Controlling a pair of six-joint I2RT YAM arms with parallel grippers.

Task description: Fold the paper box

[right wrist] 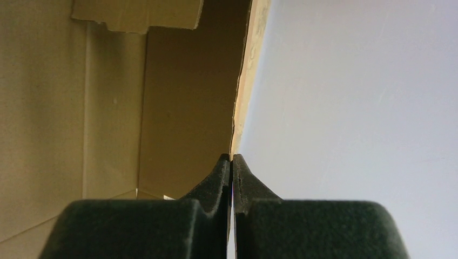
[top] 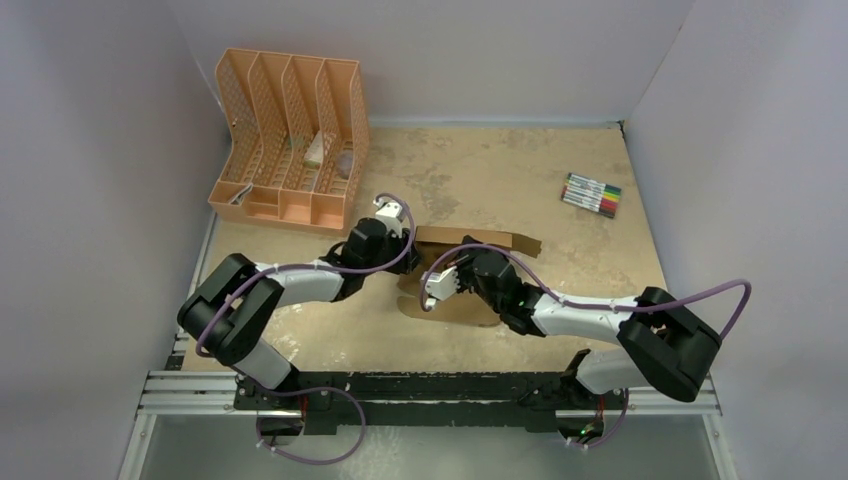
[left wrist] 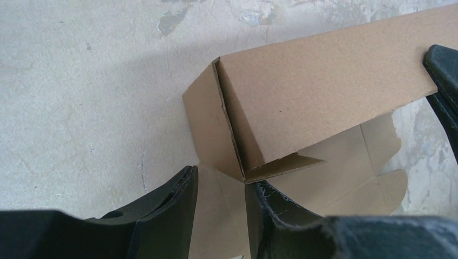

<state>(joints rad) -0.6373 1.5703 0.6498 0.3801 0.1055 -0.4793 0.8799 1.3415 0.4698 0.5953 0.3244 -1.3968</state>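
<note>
Top external: organizer (top: 262,110) (markers (top: 591,195) apart) behind paper box (top: 495,241).

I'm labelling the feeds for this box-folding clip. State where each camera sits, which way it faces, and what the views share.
Top external: above and behind, facing down on the table; left arm and right arm show.
Left wrist: on the left arm, facing down at the paper box corner; left gripper open at the bottom.
Right wrist: on the right arm, facing along the box's inner wall; right gripper shut on its edge.
Shared: all three show the box.
</note>
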